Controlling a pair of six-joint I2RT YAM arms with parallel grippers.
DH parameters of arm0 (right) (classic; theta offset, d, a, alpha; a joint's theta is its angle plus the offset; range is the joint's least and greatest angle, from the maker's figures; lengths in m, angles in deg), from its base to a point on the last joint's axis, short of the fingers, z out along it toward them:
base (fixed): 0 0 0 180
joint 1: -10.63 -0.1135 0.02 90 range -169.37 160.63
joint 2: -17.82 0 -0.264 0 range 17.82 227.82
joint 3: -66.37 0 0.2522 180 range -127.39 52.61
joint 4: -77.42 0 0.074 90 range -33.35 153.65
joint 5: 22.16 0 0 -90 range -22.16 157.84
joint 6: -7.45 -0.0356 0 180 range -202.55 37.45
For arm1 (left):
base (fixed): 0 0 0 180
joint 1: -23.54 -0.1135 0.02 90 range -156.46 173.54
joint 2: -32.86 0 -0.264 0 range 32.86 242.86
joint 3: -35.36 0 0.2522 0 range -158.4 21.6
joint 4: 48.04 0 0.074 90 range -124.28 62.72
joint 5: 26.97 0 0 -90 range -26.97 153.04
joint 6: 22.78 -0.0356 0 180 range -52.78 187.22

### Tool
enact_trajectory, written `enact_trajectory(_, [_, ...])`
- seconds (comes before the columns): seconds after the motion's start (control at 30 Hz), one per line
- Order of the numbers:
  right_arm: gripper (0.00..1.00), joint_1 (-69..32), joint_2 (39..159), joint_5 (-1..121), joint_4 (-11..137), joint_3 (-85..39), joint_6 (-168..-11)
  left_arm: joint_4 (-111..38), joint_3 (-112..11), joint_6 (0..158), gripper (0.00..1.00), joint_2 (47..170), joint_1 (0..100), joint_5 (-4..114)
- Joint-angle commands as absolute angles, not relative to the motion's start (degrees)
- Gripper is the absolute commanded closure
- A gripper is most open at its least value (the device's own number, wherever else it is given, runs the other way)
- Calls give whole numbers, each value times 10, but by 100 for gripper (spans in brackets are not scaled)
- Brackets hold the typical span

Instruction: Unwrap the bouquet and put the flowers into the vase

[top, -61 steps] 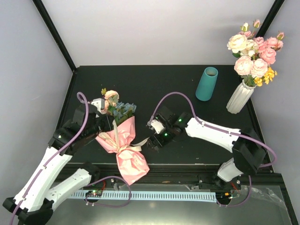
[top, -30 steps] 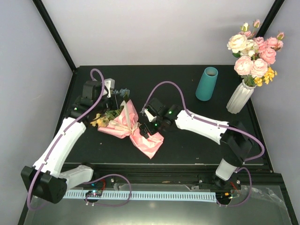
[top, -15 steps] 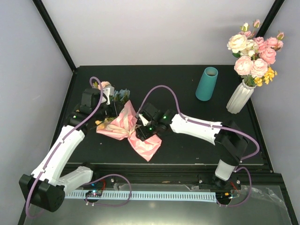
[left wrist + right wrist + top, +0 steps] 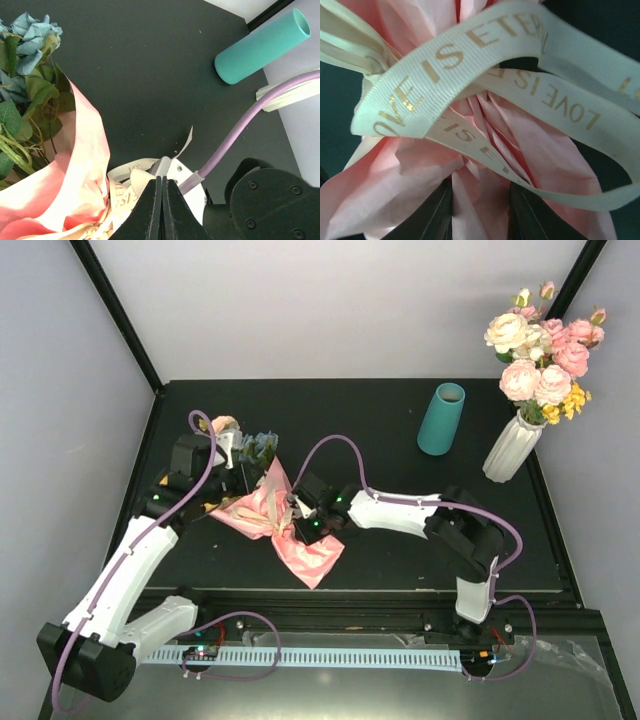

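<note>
Lying flat, pink-wrapped bouquet, cream ribbon looped

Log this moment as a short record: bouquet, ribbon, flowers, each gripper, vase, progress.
bouquet: lying on the table, wrapped in pink paper
ribbon: cream with gold lettering, tied round the paper
flowers: inside the wrap, at its far-left end
left gripper: shut, tips over the ribbon; any hold not visible
right gripper: fingers either side of the paper just below the ribbon; firm grip unconfirmed
teal vase: upright, no flowers in it, beside the white vase
progress: not yet unwrapped
</note>
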State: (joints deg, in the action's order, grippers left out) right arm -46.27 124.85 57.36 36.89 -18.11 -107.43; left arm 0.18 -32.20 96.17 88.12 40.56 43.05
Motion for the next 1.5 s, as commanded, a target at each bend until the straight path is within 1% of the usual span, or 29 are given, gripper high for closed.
enact_trajectory(0.0, [68, -474, 1270, 570, 388, -146, -1083, 22, -351, 962, 98, 872, 409, 441])
enact_trajectory(0.27, [70, -475, 1298, 585, 400, -117, -1086, 85, -502, 942, 98, 876, 406, 548])
enact_trajectory(0.37, [70, -475, 1303, 589, 400, -113, -1084, 108, -564, 931, 98, 887, 398, 569])
enact_trajectory(0.47, [71, -475, 1306, 596, 393, -114, -1081, 136, -633, 916, 98, 904, 392, 592])
enact_trajectory(0.7, [71, -475, 1306, 607, 378, -121, -1078, 169, -797, 876, 99, 925, 384, 709])
enact_trajectory(0.83, [71, -475, 1306, 607, 369, -130, -1076, 203, -898, 857, 99, 944, 383, 744])
enact_trajectory(0.9, [71, -476, 1309, 608, 363, -135, -1076, 215, -927, 856, 98, 941, 383, 761])
enact_trajectory(1.03, [71, -475, 1314, 607, 356, -144, -1074, 227, -928, 853, 98, 911, 383, 790])
enact_trajectory(1.13, [71, -475, 1314, 607, 351, -148, -1071, 250, -901, 845, 98, 876, 383, 804])
enact_trajectory(1.37, [71, -475, 1291, 608, 326, -167, -1056, 299, -724, 903, 99, 747, 383, 787])
enact_trajectory(1.47, [64, -475, 1272, 590, 308, -182, -1036, 322, -650, 937, 98, 697, 383, 774])
